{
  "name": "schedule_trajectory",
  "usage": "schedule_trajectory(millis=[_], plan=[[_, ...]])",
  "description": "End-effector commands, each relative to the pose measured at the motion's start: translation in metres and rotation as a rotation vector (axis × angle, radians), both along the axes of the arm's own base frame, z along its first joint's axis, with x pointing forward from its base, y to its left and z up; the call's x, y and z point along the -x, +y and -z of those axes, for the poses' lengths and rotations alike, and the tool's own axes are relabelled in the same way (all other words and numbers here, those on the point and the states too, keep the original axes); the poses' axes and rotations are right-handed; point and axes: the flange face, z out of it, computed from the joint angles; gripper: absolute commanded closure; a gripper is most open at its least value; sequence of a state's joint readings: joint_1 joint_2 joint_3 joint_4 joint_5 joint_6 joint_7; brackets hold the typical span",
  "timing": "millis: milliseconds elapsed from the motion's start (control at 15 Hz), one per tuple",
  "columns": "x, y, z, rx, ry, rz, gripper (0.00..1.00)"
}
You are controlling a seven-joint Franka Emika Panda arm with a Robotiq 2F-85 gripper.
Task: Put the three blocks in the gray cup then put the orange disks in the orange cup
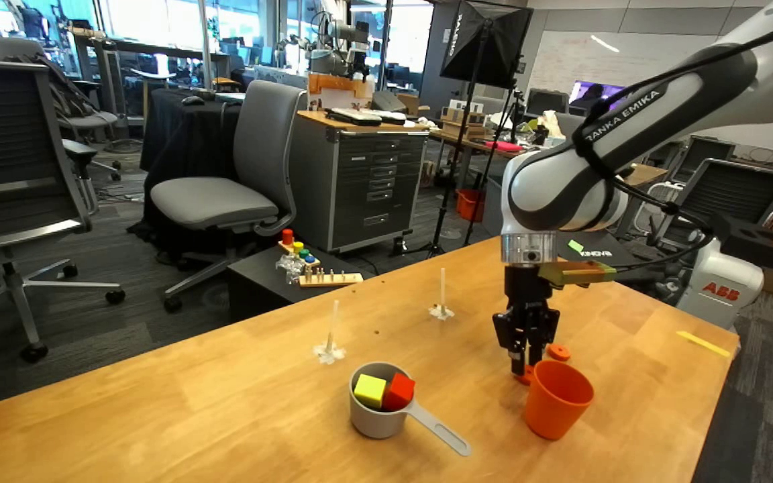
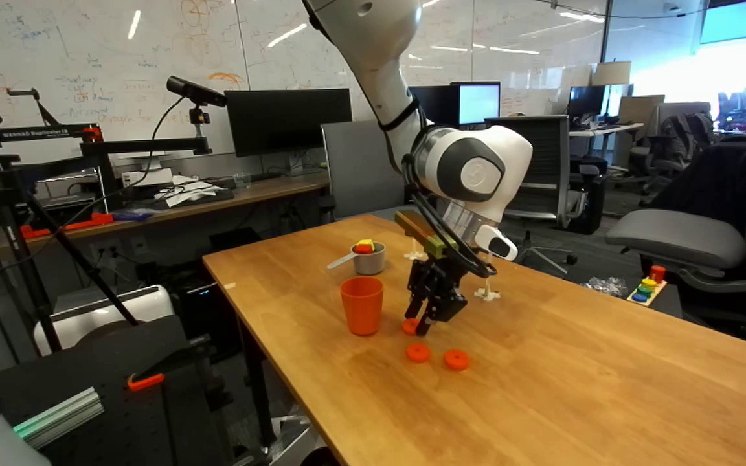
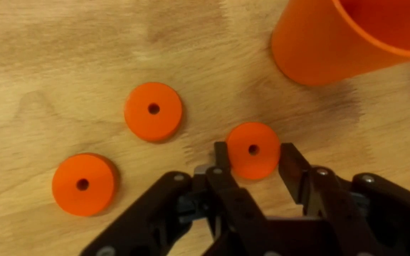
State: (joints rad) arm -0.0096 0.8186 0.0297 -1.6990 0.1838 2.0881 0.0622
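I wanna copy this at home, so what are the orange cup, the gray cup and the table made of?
The orange cup is probably plastic, smooth: even color, thin rim. The gray cup is likely plastic too, fairly matte: plain gray all over, no metal glint. The table looks like wood or veneer, perhaps varnished: grain lines show.

Wood tbl (image 1: 192, 416): gray cup (image 1: 378, 420), orange cup (image 1: 554, 409), orange disks (image 3: 153, 121), 2 sticks (image 1: 333, 325), yel strip (image 1: 703, 343).

robotics lab: robot arm (image 1: 571, 188), scribbled whiteboard (image 2: 153, 58), monitor (image 2: 287, 123), office chair (image 1: 215, 201), softbox light (image 1: 472, 48).
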Motion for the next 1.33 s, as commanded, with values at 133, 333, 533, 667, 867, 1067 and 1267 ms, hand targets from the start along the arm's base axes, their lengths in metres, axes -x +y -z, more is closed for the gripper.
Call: schedule_trajectory(millis=[133, 333, 533, 667, 867, 1067, 1267], plan=[[-0.004, -0.001, -0.016, -0.079, -0.026, 0.019, 0.81], [-0.01, 0.012, -0.036, -0.089, -0.057, -0.003, 0.81], [-0.016, 0.027, -0.064, -0.095, -0.1, -0.032, 0.81], [-0.02, 0.036, -0.082, -0.1, -0.129, -0.05, 0.81], [-0.023, 0.048, -0.107, -0.108, -0.165, -0.074, 0.81], [-0.021, 0.062, -0.125, -0.12, -0.192, -0.099, 0.82], [-0.009, 0.081, -0.133, -0.143, -0.197, -0.132, 0.82]])
